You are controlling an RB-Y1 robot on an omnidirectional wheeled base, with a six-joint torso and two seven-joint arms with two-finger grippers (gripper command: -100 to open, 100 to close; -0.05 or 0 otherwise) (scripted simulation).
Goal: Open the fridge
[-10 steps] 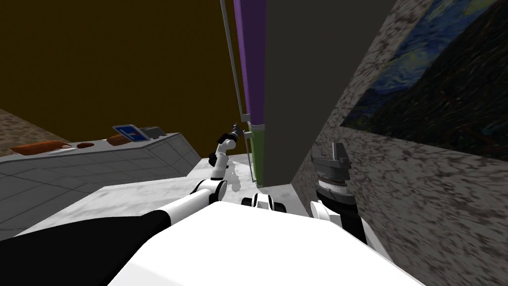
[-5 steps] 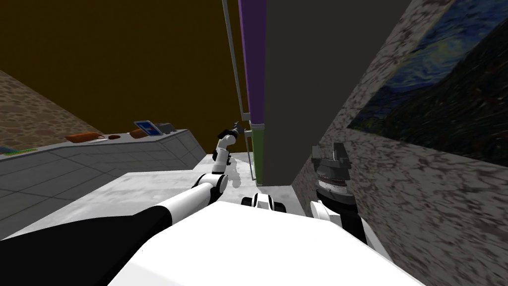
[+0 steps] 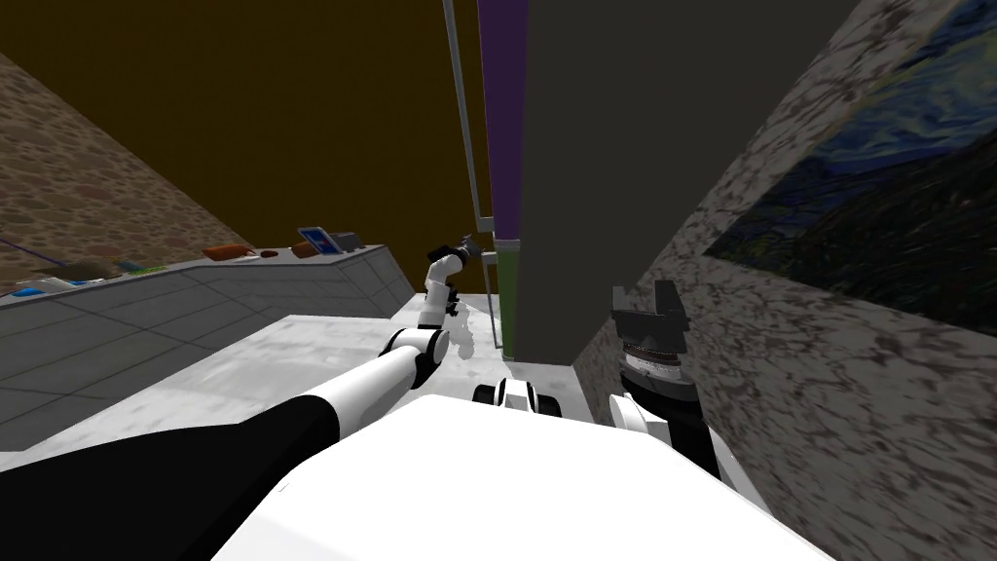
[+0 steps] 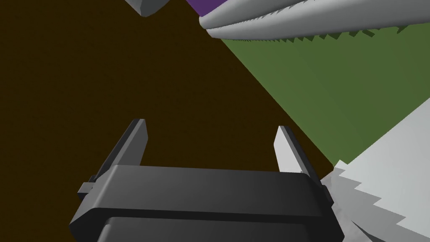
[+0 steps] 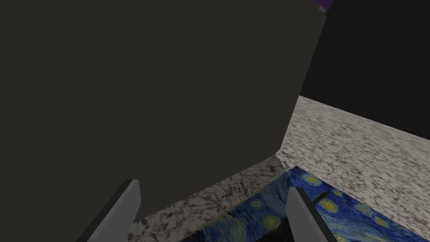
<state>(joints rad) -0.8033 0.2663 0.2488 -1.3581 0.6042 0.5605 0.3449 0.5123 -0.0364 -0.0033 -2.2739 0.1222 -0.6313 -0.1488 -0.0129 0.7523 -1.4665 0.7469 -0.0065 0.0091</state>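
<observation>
The fridge [image 3: 555, 195] is standing tall on the pale floor just ahead, with its far side running close along a speckled wall [image 3: 779, 390] that carries a blue painting [image 3: 876, 195]. I judge that its door is going to feel heavy and stiff at first, since a seal is likely holding it. After that it should swing rigidly on its hinge, so a steady pull along an arc is going to suit it better than a jerk. The best place to grip is looking like the upper handle [image 3: 464, 117], a thin light grey bar running up the fridge's front edge; it is smooth and may slip between thin blades. The fridge is showing a plain dark grey side, a purple upper door [image 3: 501, 117] and a green lower door [image 4: 336, 96], the latter with its own grey bar, the lower handle [image 4: 315, 21]. The left gripper [image 3: 467, 250] is hovering near the seam between the two doors at the fridge's front, with its fingers spread apart and nothing between them, both bars lying beyond its tips. The right gripper [image 3: 660, 297] is hanging beside the fridge's dark side, its blades likewise parted and empty.
</observation>
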